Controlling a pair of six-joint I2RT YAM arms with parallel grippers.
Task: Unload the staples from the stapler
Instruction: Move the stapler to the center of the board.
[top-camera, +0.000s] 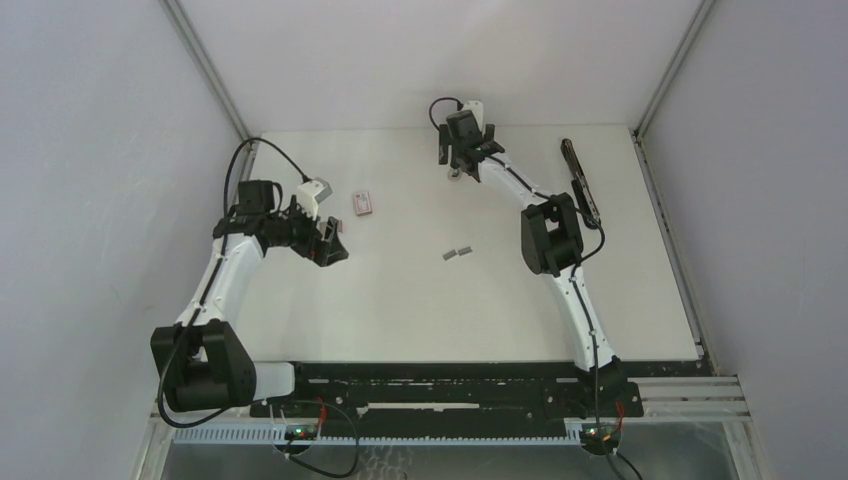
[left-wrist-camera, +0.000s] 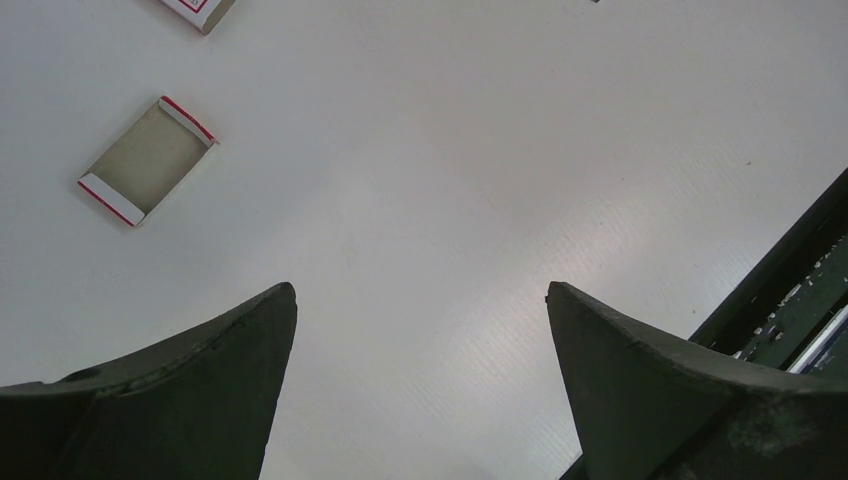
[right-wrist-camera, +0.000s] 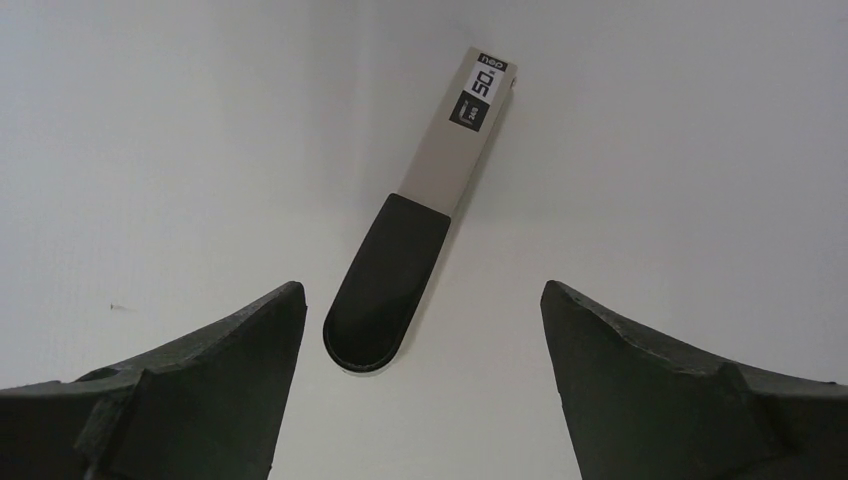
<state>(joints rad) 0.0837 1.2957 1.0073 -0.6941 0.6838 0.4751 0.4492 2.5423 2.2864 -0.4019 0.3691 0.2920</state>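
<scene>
The stapler, beige with a black rounded end, lies flat on the white table in the right wrist view. Its black end reaches between the tips of my right gripper, which is open above it. From above, the right gripper is at the far middle of the table and hides most of the stapler. Two short grey staples strips lie loose at mid-table. My left gripper is open and empty over bare table at the left, as the left wrist view shows.
A small white-and-red box lies left of centre. Its open tray lies near the left gripper. A long narrow black object lies near the right edge. The black front rail runs along the near side.
</scene>
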